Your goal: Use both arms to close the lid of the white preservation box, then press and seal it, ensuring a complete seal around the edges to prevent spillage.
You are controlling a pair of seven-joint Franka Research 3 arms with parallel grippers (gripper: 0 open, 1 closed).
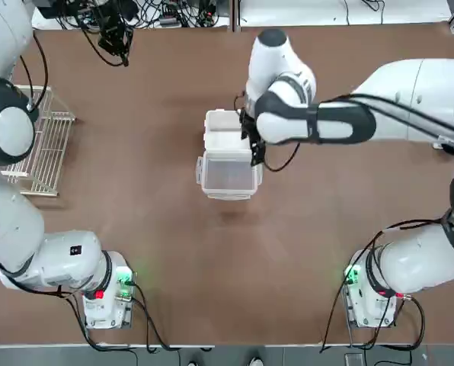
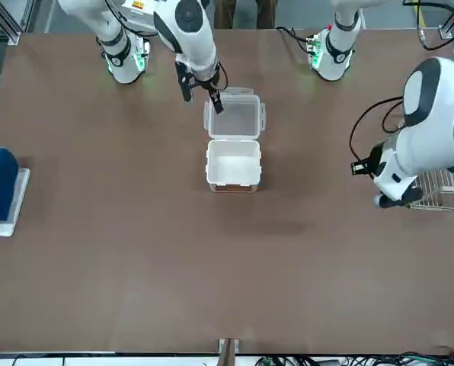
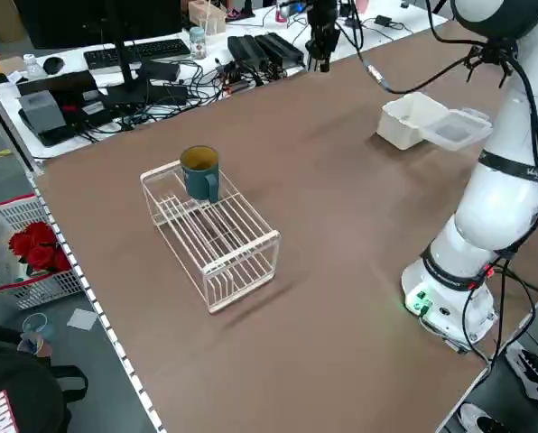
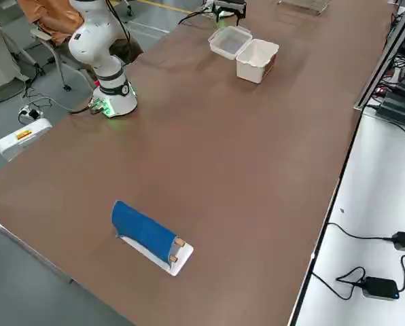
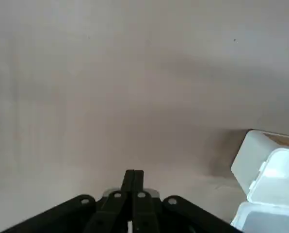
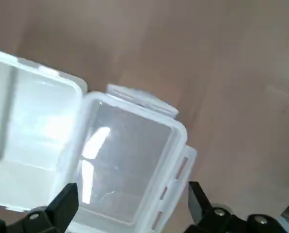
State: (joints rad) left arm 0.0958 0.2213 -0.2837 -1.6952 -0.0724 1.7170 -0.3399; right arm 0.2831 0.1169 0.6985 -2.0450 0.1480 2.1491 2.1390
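Brown and flat, the big table (image 1: 166, 252) holds everything, with the two white robot arm bases standing at its near edge, one by each near corner. Near the left edge sits a white wire rack (image 1: 40, 145), and a teal mug (image 3: 199, 171) sits on top of it. The left gripper (image 5: 134, 177) hangs over bare table beside that rack, well apart from the box, and its two dark fingers are pressed together with no gap between them. In the middle of the table, a little toward the far edge, is the small white plastic preservation box (image 1: 225, 133) with rounded corners. It is open. Its flat see-through white lid (image 1: 228, 174) with a raised rim is flipped back and lies flat on the table on the near side of the box, joined to it along one long edge. Small latch flaps (image 6: 176, 172) stick out from the sides of the lid. The right gripper (image 1: 251, 141) hangs just over the right side of the box and lid, where the two meet. Its two dark fingers (image 6: 62, 204) are spread wide apart, one on each side of the lid in the wrist view, and they pinch nothing. Near the middle of the right edge lies a blue roll on a flat white base (image 2: 4, 191). Past the far edge is a white bench with black cables (image 1: 135, 15).
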